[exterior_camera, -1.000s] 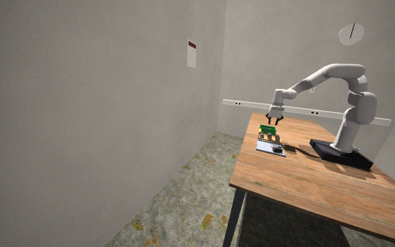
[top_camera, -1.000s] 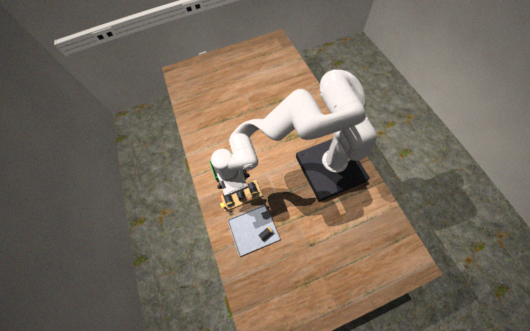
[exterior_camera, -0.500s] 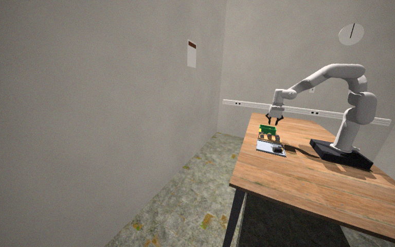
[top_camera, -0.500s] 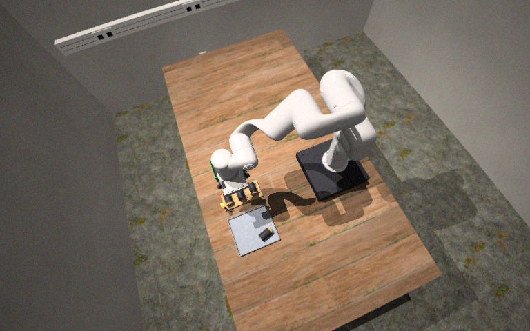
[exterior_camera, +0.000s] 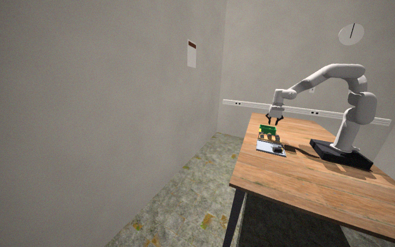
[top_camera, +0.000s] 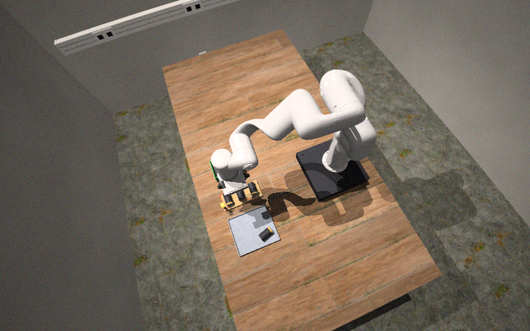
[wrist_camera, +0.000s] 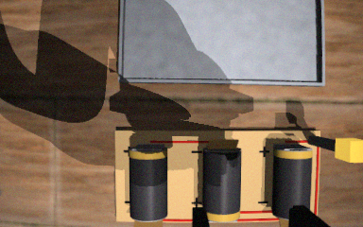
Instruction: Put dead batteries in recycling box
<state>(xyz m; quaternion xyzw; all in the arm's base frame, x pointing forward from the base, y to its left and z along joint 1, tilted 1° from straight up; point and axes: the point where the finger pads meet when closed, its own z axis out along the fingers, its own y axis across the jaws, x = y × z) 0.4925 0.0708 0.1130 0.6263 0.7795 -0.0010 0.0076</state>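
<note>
My gripper (exterior_camera: pixel 272 124) (wrist_camera: pixel 250 214) is part open with nothing between its fingers, above the table near the green box (top_camera: pixel 213 170) (exterior_camera: pixel 267 129). The box stands upright beyond the holder board (wrist_camera: pixel 256 182); its inside is hidden. The board carries three dark batteries side by side: left battery (wrist_camera: pixel 148 194) and right battery (wrist_camera: pixel 292 184) have their yellow bands towards the tray, middle battery (wrist_camera: pixel 221 184) has its band away from it. The yellow bulb (top_camera: pixel 222 205) (wrist_camera: pixel 352 149) looks bright. Another battery (top_camera: pixel 265 234) (exterior_camera: pixel 277 149) lies on the tray. The other two are not visible.
The shallow grey tray (top_camera: pixel 245 239) (exterior_camera: pixel 264 147) (wrist_camera: pixel 269 38) lies close beside the holder board, opposite the box. The black robot base (top_camera: pixel 315 180) (exterior_camera: pixel 343 160) stands to the right. The table's left edge runs close to the box, board and tray.
</note>
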